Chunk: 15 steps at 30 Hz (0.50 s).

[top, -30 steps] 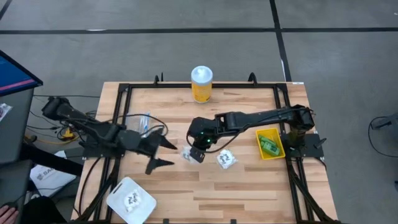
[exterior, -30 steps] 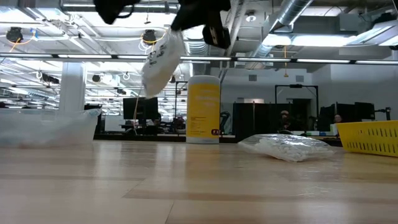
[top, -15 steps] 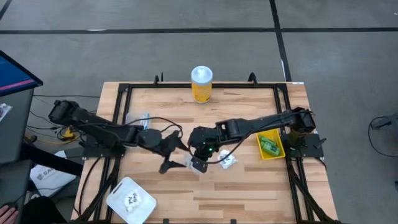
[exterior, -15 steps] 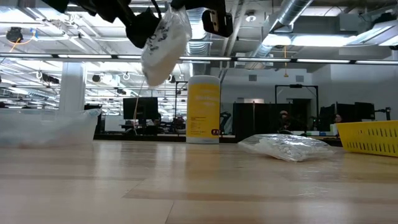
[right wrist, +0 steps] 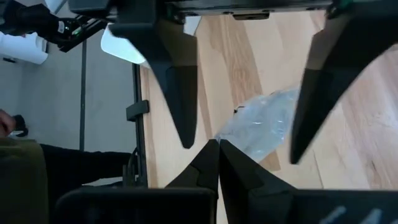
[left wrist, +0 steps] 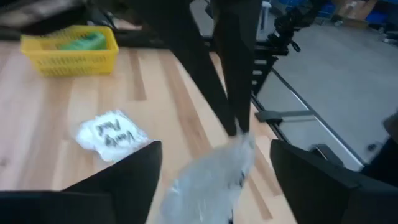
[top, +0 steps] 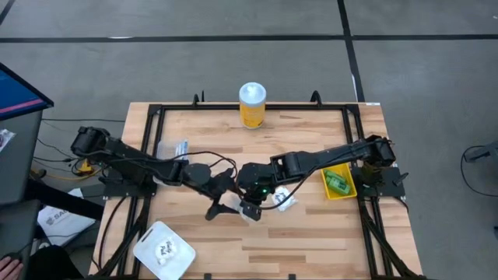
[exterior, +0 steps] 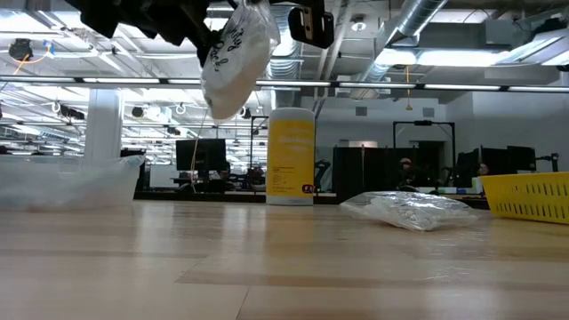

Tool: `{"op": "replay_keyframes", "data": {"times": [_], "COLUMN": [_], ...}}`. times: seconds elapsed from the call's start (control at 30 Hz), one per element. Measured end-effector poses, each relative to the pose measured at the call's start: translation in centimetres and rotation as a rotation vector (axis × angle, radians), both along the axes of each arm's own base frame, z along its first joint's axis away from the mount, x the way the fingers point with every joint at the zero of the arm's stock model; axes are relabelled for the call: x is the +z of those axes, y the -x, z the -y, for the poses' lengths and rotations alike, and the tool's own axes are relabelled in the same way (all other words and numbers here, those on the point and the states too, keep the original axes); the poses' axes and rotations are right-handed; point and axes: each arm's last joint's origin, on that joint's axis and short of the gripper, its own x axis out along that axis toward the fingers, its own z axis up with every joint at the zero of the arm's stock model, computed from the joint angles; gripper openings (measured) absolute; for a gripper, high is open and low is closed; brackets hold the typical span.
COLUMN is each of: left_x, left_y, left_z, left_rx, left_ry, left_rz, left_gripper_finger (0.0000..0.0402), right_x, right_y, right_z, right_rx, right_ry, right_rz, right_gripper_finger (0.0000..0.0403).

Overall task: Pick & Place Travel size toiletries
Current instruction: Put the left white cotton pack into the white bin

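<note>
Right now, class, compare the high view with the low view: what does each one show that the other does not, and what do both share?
Only the high view shows the second white packet at the table's near left corner, the green item inside the yellow basket, and both arms whole, the open left hand flanking the packet.

Only the low view shows the held packet hanging clear above the table, and the room behind.

Both show that packet, the yellow jar and a packet lying on the wood.

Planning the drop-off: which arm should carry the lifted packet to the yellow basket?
Right. The right gripper is shut on the packet, and the basket sits on its side of the table. The left gripper is open beside the packet, farther from the basket.
</note>
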Motion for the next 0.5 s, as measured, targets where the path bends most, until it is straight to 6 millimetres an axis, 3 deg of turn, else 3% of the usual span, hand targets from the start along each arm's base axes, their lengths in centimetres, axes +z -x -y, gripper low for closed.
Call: {"op": "replay_keyframes", "data": {"times": [0.17, 0.5], "left_x": [0.03, 0.05], "left_y": [0.03, -0.04], "left_z": [0.05, -0.16], "left_rx": [-0.021, -0.013], "left_ry": [0.011, -0.013], "left_rz": [-0.002, 0.01], "left_gripper_finger": [0.0219, 0.0029], "right_x": [0.02, 0.04], "right_y": [-0.01, -0.04], "right_z": [-0.03, -0.01], "right_rx": [0.008, 0.02], "right_ry": [-0.008, 0.0], "right_rz": [0.001, 0.01], "right_gripper_finger": [0.0, 0.0]}}
